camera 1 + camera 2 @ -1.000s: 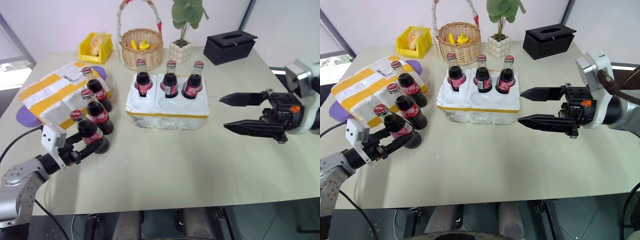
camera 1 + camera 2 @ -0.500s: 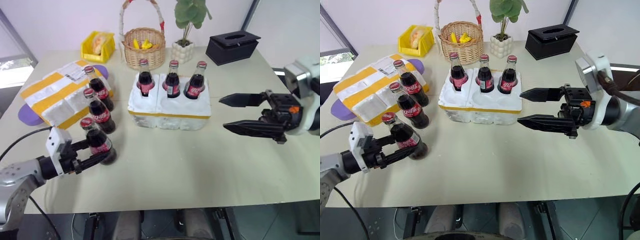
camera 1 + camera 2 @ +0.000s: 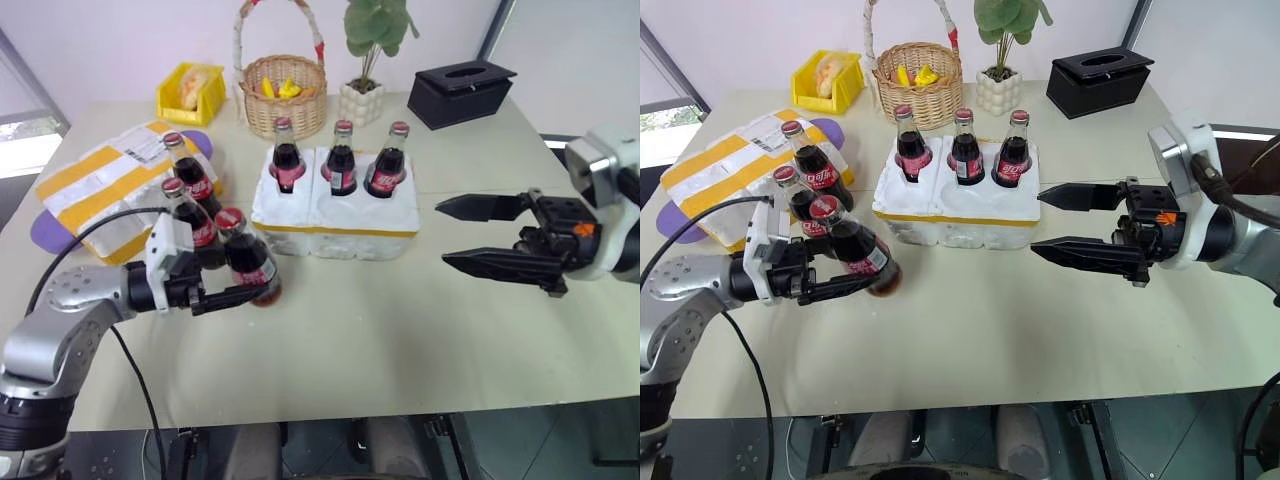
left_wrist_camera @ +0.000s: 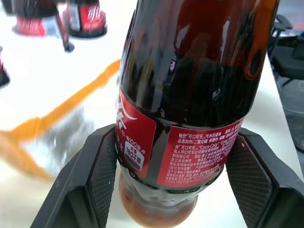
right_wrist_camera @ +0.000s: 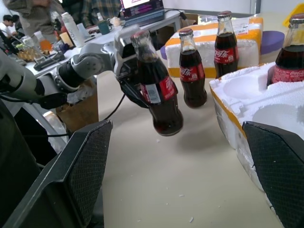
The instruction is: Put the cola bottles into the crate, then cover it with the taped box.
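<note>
My left gripper (image 3: 250, 292) is shut on a cola bottle (image 3: 245, 262), held tilted just above the table near the front left corner of the crate (image 3: 335, 215). Its black pads (image 4: 102, 175) clamp that bottle (image 4: 185, 109) on the lower label. The crate holds three cola bottles (image 3: 341, 162) in its back row; the front wells are empty. Two more bottles (image 3: 190, 215) stand on the table beside the taped box (image 3: 100, 185) at the left. Right of the crate my right gripper (image 3: 440, 233) hovers open, pointing at it.
A wicker basket (image 3: 285, 95), a yellow bin (image 3: 190, 92), a potted plant (image 3: 360, 100) and a black tissue box (image 3: 462, 92) line the table's far edge. A purple plate (image 3: 45, 232) lies under the taped box. My left arm's cable trails at the front left.
My left gripper has lifted its cola bottle off the table and carried it right, toward the crate. The right gripper has kept still and open.
</note>
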### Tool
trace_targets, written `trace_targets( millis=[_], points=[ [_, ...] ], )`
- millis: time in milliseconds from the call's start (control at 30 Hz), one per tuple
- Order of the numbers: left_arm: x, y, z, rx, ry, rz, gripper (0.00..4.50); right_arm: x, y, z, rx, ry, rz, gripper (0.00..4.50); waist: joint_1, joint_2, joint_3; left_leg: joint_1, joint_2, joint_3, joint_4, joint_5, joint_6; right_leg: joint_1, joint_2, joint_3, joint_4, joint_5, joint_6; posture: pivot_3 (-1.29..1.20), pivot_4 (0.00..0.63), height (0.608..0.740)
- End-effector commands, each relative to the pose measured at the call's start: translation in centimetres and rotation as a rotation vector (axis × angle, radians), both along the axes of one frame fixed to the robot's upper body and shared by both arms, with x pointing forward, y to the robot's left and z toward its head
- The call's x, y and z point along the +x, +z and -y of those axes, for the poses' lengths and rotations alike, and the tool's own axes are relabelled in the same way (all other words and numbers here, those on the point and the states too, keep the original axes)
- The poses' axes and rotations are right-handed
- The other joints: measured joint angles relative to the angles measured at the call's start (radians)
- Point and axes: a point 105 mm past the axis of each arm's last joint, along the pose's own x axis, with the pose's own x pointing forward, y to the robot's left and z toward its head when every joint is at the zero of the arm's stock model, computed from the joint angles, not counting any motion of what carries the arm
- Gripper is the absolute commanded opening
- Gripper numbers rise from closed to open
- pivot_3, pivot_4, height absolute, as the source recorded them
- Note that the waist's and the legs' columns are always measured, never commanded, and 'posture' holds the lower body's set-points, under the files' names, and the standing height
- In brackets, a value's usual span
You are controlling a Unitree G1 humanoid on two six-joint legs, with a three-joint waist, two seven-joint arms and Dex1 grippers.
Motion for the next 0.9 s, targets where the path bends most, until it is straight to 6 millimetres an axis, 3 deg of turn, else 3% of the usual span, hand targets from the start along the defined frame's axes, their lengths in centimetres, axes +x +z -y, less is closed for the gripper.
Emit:
trace_targets(
  millis=[33, 367, 900],
  points=[
    [0.2, 2.3, 0.6, -0.029, -0.046, 0.062, 2.72, -0.8, 1.0, 0.0, 0.017, 0.001, 0.054, 4.5, 0.001, 0.0, 0.0, 0.0, 0.0, 0.0, 0.0, 0.0, 0.0, 0.0, 0.0, 0.0, 0.0, 0.0, 0.0, 0.0, 0.15, 0.74],
    [1.5, 7.7, 3.5, -0.118, -0.07, 0.127, 2.72, -0.6, 0.7, 0.1, 0.04, -0.03, 0.059, 4.5, 0.001, -0.003, 0.002, 0.0, 0.0, 0.0, 0.001, 0.0, 0.0, 0.0, 0.0, 0.001, 0.0, 0.001, 0.002, 0.0, 0.15, 0.74],
    [5.7, 9.2, 3.9, -0.151, 0.179, 0.215, 2.72, -0.4, 0.4, 0.4, 0.057, -0.065, 0.066, 4.5, 0.001, -0.004, 0.002, -0.002, 0.0, -0.001, 0.007, 0.0, 0.0, 0.001, 0.001, 0.002, 0.002, 0.002, 0.003, 0.0, 0.15, 0.74]
  ],
)
